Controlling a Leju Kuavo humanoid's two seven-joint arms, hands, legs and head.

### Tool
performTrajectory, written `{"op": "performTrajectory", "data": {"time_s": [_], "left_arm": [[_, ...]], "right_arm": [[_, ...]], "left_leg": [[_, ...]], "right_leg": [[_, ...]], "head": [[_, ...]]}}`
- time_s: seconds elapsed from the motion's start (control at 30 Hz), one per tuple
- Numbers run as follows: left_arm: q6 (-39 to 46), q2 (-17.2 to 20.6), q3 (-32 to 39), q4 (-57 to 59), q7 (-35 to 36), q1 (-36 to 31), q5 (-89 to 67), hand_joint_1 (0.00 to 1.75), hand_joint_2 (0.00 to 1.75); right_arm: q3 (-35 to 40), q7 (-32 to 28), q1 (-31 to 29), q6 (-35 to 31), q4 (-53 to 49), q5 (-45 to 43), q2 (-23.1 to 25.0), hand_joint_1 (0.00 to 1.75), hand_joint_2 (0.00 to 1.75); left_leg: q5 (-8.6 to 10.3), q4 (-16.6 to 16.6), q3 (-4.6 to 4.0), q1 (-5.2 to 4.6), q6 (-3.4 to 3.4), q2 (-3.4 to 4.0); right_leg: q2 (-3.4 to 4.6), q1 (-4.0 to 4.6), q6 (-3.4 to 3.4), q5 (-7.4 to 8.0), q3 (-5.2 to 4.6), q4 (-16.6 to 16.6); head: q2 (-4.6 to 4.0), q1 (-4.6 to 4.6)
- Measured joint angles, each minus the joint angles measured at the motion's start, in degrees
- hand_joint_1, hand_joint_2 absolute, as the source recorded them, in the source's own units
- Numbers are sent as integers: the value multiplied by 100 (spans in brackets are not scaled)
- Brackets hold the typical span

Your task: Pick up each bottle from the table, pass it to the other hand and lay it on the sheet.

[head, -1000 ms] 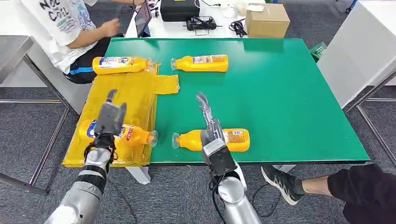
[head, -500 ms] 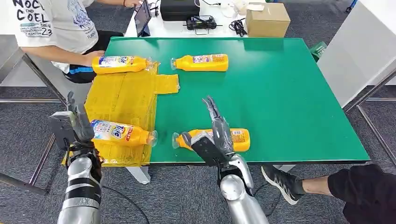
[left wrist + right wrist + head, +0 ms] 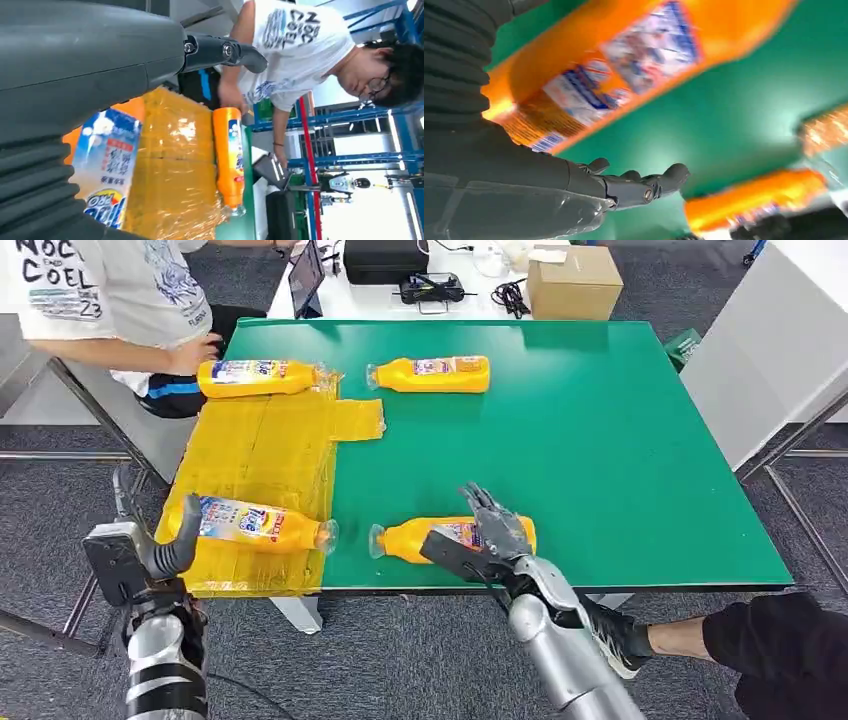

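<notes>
Right hand (image 3: 492, 538) hangs low over the near bottle (image 3: 420, 539) at the green table's (image 3: 620, 440) front edge, fingers spread, no grip on it. Left hand (image 3: 140, 552) is off the table's left side, fingers loosely curled and holding nothing, beside the bottle on the yellow sheet (image 3: 270, 445). Two more bottles lie at the far end, one touched by a person's hand (image 3: 195, 355).

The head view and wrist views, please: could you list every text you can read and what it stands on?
"Tide": label of the orange plastic bottle on the yellow sheet.
"COEL", "23": person's white T-shirt.
Labels on the other orange bottles: too small or blurred.
Brown cardboard box: no text readable.
</notes>
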Motion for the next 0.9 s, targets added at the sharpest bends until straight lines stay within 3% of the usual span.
{"op": "performTrajectory", "data": {"time_s": [0.43,0.7,0.73,0.77,0.9], "left_arm": [[-105,-22,-148,175,15,55,59,0,175],[-157,-22,-249,369,11,12,98,0,175],[-175,-22,-260,391,9,9,105,0,175],[-190,-22,-262,409,9,6,105,0,175],[-203,-22,-315,518,9,-26,112,0,175]], "right_arm": [[616,-15,-473,742,362,-404,-948,0,175],[1141,-20,-954,1086,866,-511,-1226,0,175],[1200,-24,-1013,1112,935,-520,-1248,35,175],[1248,-37,-1059,1130,986,-536,-1256,54,175],[1497,-120,-1239,1143,1278,-627,-1281,54,175]], "left_leg": [[1,1,0,0,1,2],[1,2,1,0,1,3],[1,2,1,0,1,3],[1,2,1,0,1,3],[1,2,4,1,1,5]], "right_leg": [[1,0,2,2,0,0],[1,0,2,2,-1,0],[1,0,2,2,-1,0],[2,1,2,2,-1,0],[3,2,2,2,0,0]], "head": [[0,-2],[0,-2],[0,-4],[0,-2],[0,0]]}}
